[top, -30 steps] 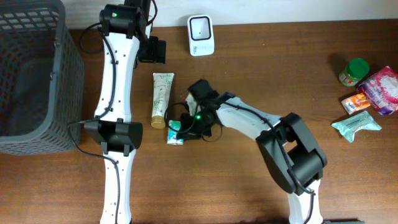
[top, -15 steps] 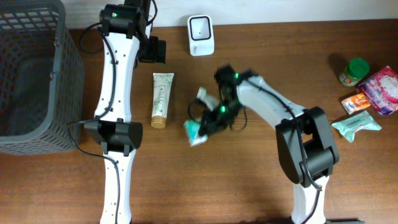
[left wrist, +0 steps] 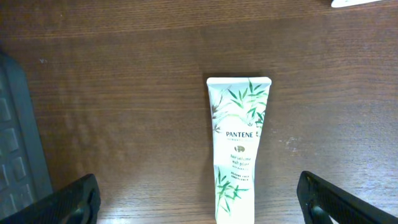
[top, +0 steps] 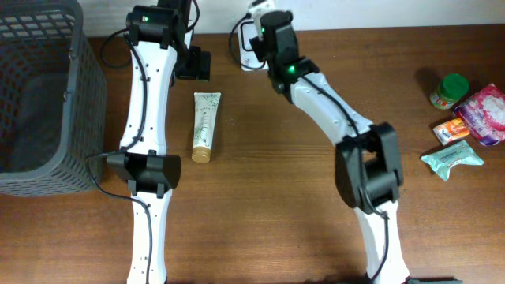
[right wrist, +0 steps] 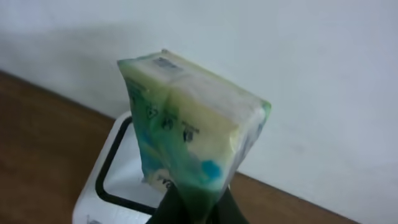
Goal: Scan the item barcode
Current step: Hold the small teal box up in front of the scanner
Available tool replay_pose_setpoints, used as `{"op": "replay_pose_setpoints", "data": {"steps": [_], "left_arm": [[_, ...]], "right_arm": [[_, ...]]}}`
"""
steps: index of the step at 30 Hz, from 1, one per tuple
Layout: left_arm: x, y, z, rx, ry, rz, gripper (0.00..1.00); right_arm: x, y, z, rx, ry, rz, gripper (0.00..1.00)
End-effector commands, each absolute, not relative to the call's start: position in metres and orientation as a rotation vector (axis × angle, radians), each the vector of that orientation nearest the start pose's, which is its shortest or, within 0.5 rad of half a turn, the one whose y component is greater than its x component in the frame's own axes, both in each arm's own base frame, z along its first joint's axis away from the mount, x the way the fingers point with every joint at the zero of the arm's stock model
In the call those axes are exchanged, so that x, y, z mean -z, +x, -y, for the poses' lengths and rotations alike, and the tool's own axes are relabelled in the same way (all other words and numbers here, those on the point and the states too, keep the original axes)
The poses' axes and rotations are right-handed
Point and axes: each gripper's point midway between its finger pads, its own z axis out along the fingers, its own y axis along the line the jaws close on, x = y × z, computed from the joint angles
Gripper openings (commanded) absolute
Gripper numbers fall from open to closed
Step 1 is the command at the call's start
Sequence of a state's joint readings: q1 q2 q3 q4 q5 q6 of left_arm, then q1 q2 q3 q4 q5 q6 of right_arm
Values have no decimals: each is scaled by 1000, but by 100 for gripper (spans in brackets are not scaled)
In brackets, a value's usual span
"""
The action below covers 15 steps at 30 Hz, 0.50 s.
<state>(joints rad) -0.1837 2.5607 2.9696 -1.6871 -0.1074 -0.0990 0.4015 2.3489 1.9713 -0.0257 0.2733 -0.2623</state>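
We logged the right gripper [right wrist: 191, 210] clamped on the green-white packet [right wrist: 186, 124], held just above the white scanner [right wrist: 102, 183] at the back edge of the table [top: 316, 197]; the left gripper [top: 193, 65] hung wide open over the Pantene tube [left wrist: 237, 143].

A dark brown wood-grain tabletop [top: 276, 205] is stretching right across the overhead view, taking a soft, even light; a plain white wall [top: 355, 12] is running along its far edge; up close, that wall is showing faint grey shading.
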Motion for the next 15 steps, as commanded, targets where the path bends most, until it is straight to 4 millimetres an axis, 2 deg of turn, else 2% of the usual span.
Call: {"op": "replay_pose_setpoints", "data": {"steps": [1,6,8,10,12,15], "left_arm": [[-179,507,75,-79,81,-2828,99],[-179,507,75,-79,81,-2828,99],[-179,507,75,-79,81,-2828,99],[-179,507,75,-79,81,-2828,99],[-179,507,75,-79,81,-2828,99],[-179,507,75,-79,81,-2828,99]], "right_arm": [[-163,645,-221,252,-555,-1880,4],[-155,640,-239,138,-636,-1877,4],[-147,641,-239,139,-637,-1890,4],[-132,644,-230,160,-608,-1925,4],[-138,652,-210,253,-533,-1913,4],[-146,656,-189,505,-656,-1864,4]]}}
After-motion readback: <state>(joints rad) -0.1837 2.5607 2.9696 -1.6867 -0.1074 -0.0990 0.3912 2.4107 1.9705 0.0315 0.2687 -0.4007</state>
